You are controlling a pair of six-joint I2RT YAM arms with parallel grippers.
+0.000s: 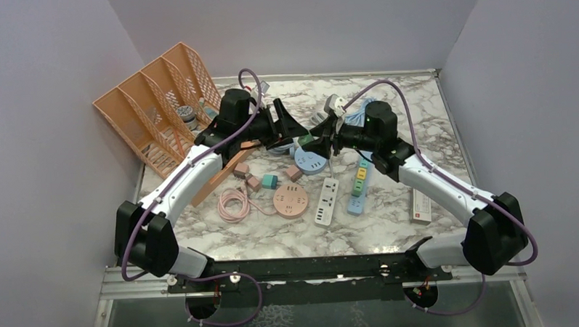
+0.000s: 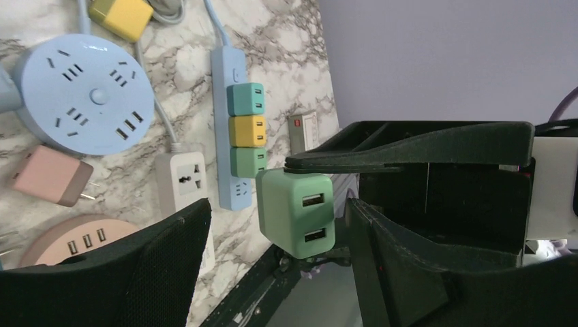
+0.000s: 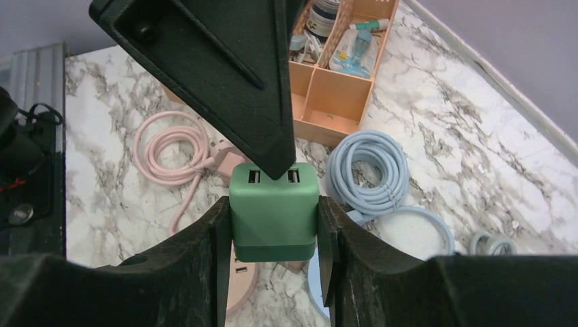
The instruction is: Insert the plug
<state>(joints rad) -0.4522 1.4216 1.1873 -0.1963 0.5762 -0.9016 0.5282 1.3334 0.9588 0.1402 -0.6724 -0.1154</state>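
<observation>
Over the marble tabletop [image 1: 390,225], we see the right gripper [image 3: 274,228] clamping the mint-green plastic cube plug [image 3: 274,197], the left gripper [image 1: 284,127] open and gripping nothing, insertion not yet done.

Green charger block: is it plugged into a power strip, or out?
Out. The green charger block is clamped in the right claw, held above the table, inserted in nothing.

— Can any wording be read here?
— None. The flat white box with a red end [image 1: 420,205] on the marble-patterned table [image 1: 431,129] shows only a red mark, too small to read
— And the small round jar [image 3: 324,13] in the orange plastic organiser [image 3: 341,102]?
— It has a label, but it is blurred
</observation>
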